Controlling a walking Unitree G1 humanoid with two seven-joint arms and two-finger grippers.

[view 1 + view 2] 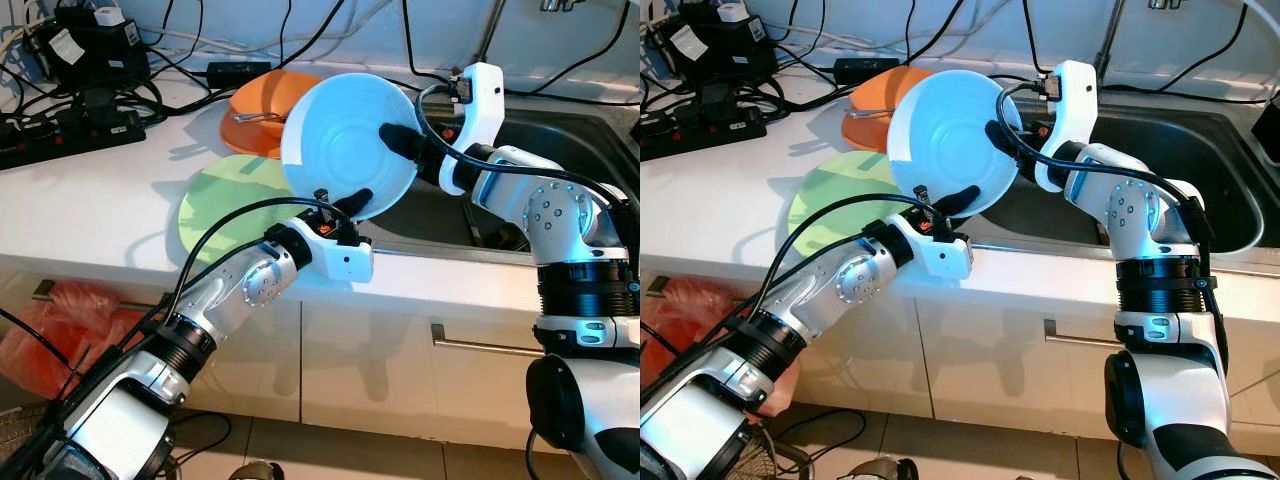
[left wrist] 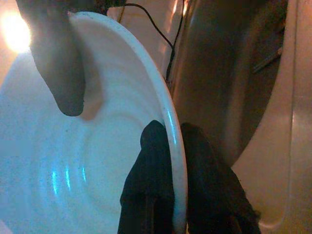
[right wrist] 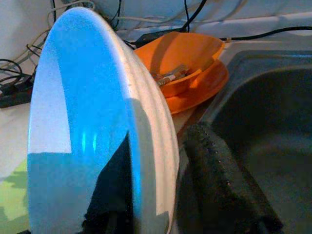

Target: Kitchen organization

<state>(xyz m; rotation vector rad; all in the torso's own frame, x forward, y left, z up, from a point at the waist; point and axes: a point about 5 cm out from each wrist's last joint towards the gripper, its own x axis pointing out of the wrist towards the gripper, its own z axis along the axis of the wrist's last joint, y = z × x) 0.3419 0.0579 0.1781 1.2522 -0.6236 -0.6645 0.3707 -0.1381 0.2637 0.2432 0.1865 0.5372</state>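
Leftmost on the white counter (image 1: 90, 200) sat a tangle of power strips and cables (image 1: 75, 95), and nearer the middle a green plate (image 1: 225, 205) lay flat, with an orange bowl (image 1: 265, 100) on an orange plate behind it, some cutlery inside the bowl. Just right of the green plate, the left tool (image 1: 345, 205) was clenched on the lower rim of a pale blue plate (image 1: 345, 130), one finger on each face, as the left wrist view made plain. That plate stood tilted nearly on edge in the air, over the counter's front edge where it met the sink (image 1: 560, 140). Farther right, the right tool (image 1: 395, 135) gripped the plate's right rim, its fingers likewise straddling the edge, with the dark steel basin below and beyond. The step looked like a handover or a two-armed carry between counter and sink. The risk lay in both grips being thin pinches on a smooth, glazed rim: if either arm pulled or twisted against the other, the plate could slip free and drop onto the counter edge or into the sink, chipping or breaking. Releasing one side too early might let it swing round the remaining pinch.
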